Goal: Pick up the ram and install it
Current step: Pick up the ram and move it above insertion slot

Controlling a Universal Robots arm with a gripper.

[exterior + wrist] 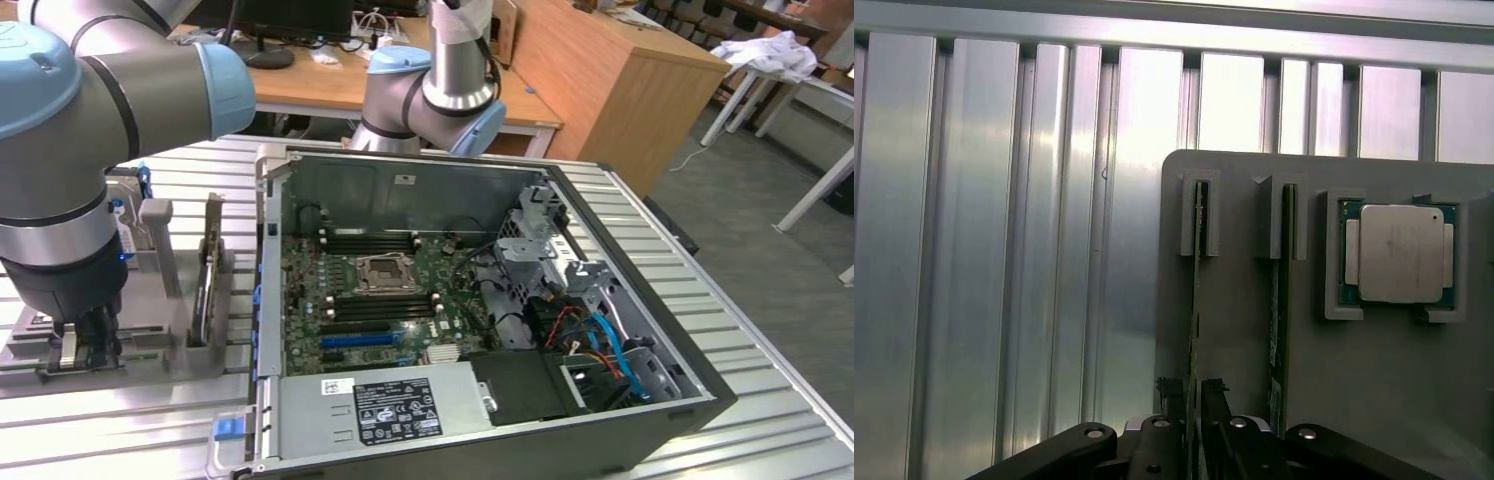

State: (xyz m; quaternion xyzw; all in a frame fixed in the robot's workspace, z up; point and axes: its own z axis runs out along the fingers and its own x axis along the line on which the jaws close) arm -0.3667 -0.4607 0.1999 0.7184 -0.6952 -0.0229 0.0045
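**At the holder (pixel 1239 330): gripper (pixel 1192 392) astride the ram (pixel 1197 260)**

Beside the open computer case (pixel 400 190) on the table (pixel 761 330), the gripper sits low over the grey holder. The ram stands on edge in a holder slot. The gripper is part shut: its jaws stand close together, one on each side of the ram. A second stick (pixel 1278 290) stands in the next slot. A processor (pixel 1400 254) lies in a pocket beside it.

You have a thin green ram (pixel 1198 270) in a pale grey holder (pixel 1239 330), and a silver processor (pixel 1401 252) edged in green. Your gripper (pixel 1194 400) is black. The table (pixel 1004 250) is silver, striped with dark grooves. In the dark case (pixel 694 400), the motherboard (pixel 454 300) is green with one blue slot (pixel 358 340), and the arm (pixel 54 230) is grey with light-blue caps.
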